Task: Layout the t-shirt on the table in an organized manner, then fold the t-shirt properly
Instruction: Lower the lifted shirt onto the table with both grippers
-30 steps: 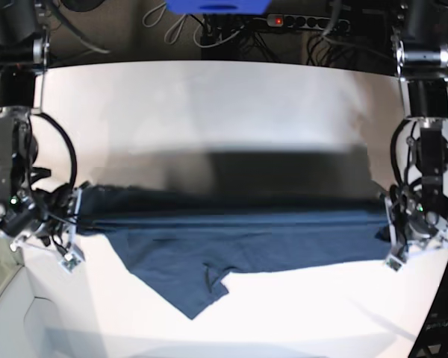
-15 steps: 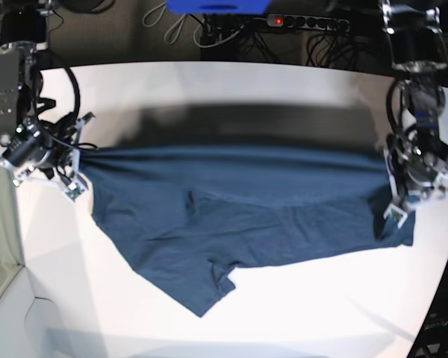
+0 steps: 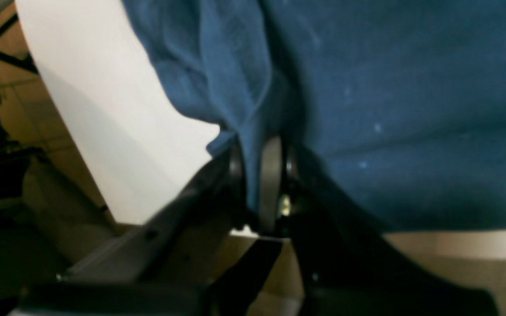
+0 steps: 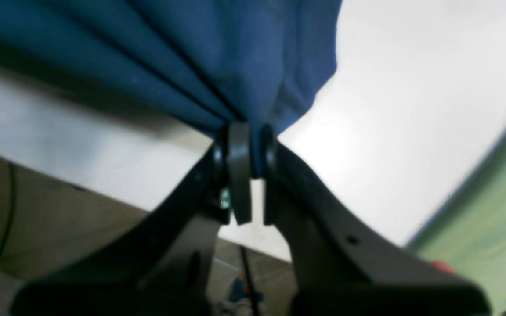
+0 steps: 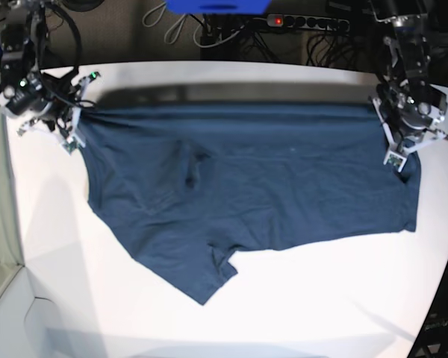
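Note:
The dark navy t-shirt (image 5: 239, 186) is stretched wide across the white table (image 5: 321, 298), its top edge taut near the far side and a sleeve hanging toward the front at the lower left. My left gripper (image 5: 392, 145), on the base view's right, is shut on the t-shirt's right corner; in the left wrist view (image 3: 257, 153) cloth (image 3: 389, 109) is pinched between the fingers. My right gripper (image 5: 76, 127), on the base view's left, is shut on the t-shirt's left corner; in the right wrist view (image 4: 246, 151) folds of cloth (image 4: 235, 57) fan out from the jaws.
Behind the table's far edge lie a power strip (image 5: 306, 22), cables and a blue object (image 5: 216, 6). The table's curved edge runs close by both grippers. A green surface (image 4: 490, 206) shows past the table's edge in the right wrist view.
Both grippers have carried the t-shirt's held edge from the table's middle toward its far side. The cloth has spread out flatter and wider across the table.

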Robot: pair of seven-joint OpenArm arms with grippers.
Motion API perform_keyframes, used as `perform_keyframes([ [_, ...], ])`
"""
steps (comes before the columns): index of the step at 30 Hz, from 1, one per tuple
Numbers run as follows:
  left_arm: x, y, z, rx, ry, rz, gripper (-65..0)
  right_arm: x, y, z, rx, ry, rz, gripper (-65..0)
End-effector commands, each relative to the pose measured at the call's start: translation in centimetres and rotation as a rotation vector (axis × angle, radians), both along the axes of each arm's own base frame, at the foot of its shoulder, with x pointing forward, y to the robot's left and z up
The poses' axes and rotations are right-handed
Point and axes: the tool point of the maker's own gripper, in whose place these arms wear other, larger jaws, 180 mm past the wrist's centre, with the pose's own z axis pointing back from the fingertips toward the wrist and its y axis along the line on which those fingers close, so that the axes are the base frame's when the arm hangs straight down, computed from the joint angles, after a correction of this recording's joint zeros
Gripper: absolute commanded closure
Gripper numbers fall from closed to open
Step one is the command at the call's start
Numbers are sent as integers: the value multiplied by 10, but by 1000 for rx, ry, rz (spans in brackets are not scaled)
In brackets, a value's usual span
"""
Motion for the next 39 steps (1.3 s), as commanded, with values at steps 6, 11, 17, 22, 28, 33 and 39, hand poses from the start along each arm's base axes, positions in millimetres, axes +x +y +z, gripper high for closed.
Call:
perform_keyframes([
  [6,-15,3,-7,11,29,16,-2,-19,9,-7,48,-8,-9,0],
  [11,-32,-1,-20,-7,75,21,-2,-32,10,-12,71,2,-31,0],
  [17,-43,-5,-27,-20,100,25,-5,-36,8,-13,75,1,-41,0],
  [22,-47,4,-24,-13,93,54,-27,-38,13,-14,88,3,-48,0],
  [28,-56,23,-18,-9,72,139,-277,-38,8,-13,104,-15,-114,-2],
  [33,-55,21,-19,-12,74,132,-463,-38,-1,-11,107,-32,-171,-179],
  [39,-43,22,3,14,6,120,-491,-34,-1,-3,100,-57,-166,-348],
])
